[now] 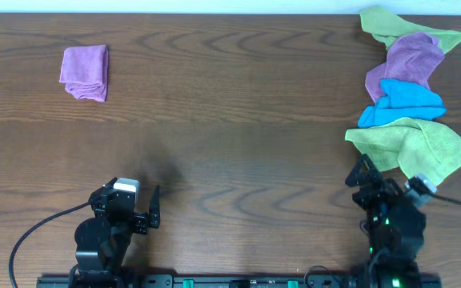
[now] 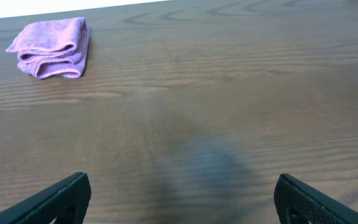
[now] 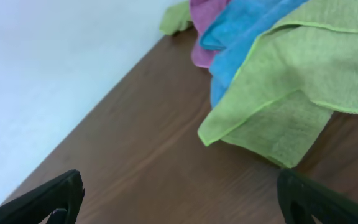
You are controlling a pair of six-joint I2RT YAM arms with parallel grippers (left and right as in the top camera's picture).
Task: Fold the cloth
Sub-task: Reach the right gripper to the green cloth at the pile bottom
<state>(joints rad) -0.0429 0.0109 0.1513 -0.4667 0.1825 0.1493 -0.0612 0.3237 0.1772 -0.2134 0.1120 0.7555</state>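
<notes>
The overhead view takes in the row of cloths down the right side of the table (image 1: 238, 120): a duller green cloth (image 1: 398, 28) at the far corner, a crumpled purple cloth (image 1: 406, 60), a blue cloth (image 1: 402, 102), and nearest the robot the lime-green cloth (image 1: 410, 144), rumpled and overlapping the blue one. The right wrist view adds its stitched edge and a turned-under corner just ahead of the right gripper (image 3: 179, 180), whose fingers are spread wide, holding nothing and apart from the fabric. The left wrist view shows the left gripper (image 2: 182, 183), likewise spread and empty over bare wood, with a folded purple cloth (image 2: 50, 46) far off. The left arm sits still at the near edge, while the right is moving beside the lime-green cloth.
</notes>
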